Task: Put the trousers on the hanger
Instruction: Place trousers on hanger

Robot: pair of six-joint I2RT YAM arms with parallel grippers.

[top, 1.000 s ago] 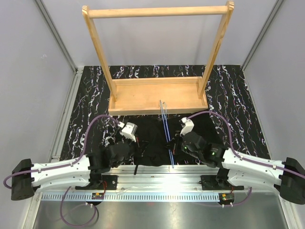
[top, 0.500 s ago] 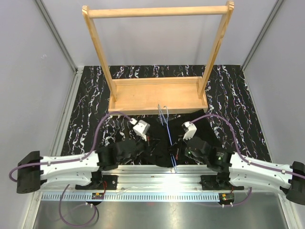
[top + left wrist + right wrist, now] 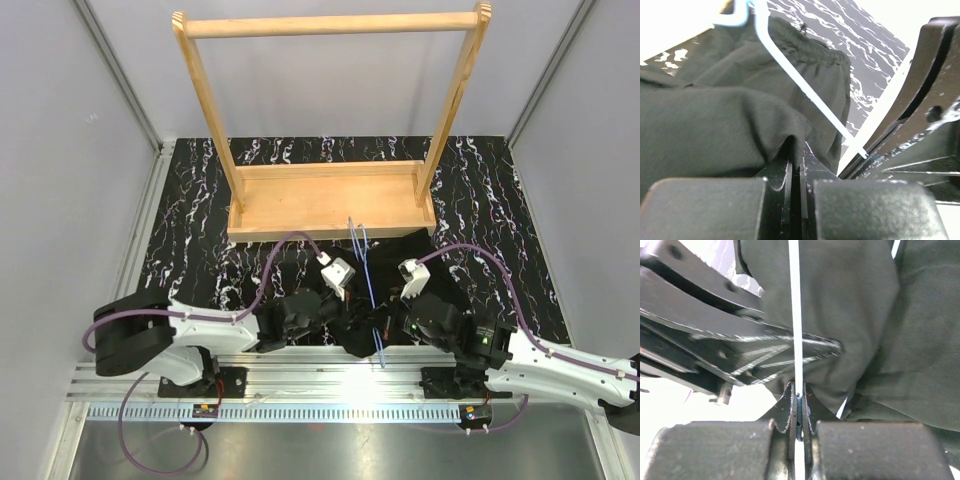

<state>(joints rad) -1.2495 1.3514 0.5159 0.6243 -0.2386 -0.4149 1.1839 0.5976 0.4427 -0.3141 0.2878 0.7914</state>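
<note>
While the left gripper (image 3: 796,162) is clamped on a fold of the trousers (image 3: 715,125), heaped on the worktop (image 3: 190,210), and the right gripper (image 3: 798,407) pinches the hanger (image 3: 795,315) wire just beside them, the thin wire may twist or slip, and bunched fabric may snag rather than thread.

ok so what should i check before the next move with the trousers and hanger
1. left tool shut on the trousers: ok, a fold is pinched between its jaws.
2. right tool shut on the hanger: ok, the wire runs between its jaws.
3. trousers passed through the hanger: cannot tell, the wire lies across the fabric.
4. hanger's far end clear of the wooden rack: cannot tell, from above it sits at the base's front edge.
5. tools clear of each other: cannot tell, they sit very close together.
</note>
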